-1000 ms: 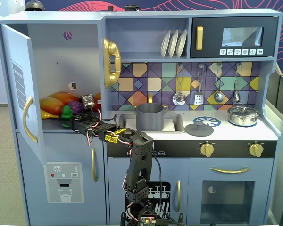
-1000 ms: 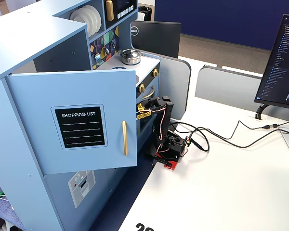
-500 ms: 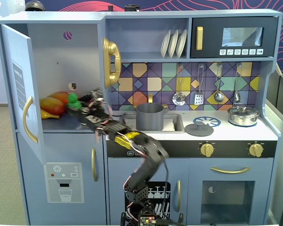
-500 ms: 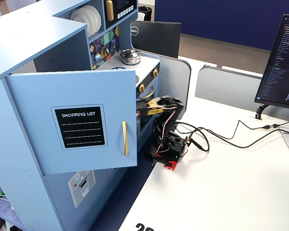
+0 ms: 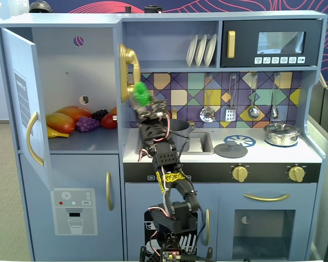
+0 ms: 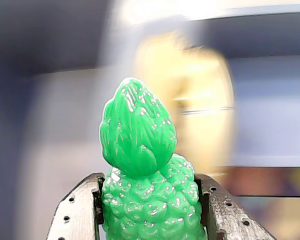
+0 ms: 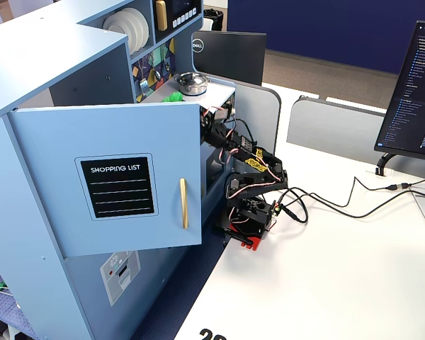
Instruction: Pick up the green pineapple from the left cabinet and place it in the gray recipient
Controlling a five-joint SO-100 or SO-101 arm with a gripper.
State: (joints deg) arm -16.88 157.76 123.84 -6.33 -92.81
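Fingers (image 6: 152, 210) clamp the green pineapple (image 6: 145, 175) upright, leafy top up, outside the left cabinet (image 5: 71, 82). The gray recipient (image 5: 180, 126) sits just right and below in a fixed view.

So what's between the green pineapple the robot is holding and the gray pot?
In a fixed view, only the gripper clamping the green pineapple and bare tiled wall lie before the gray pot, which sits lower right, partly hidden behind the arm.
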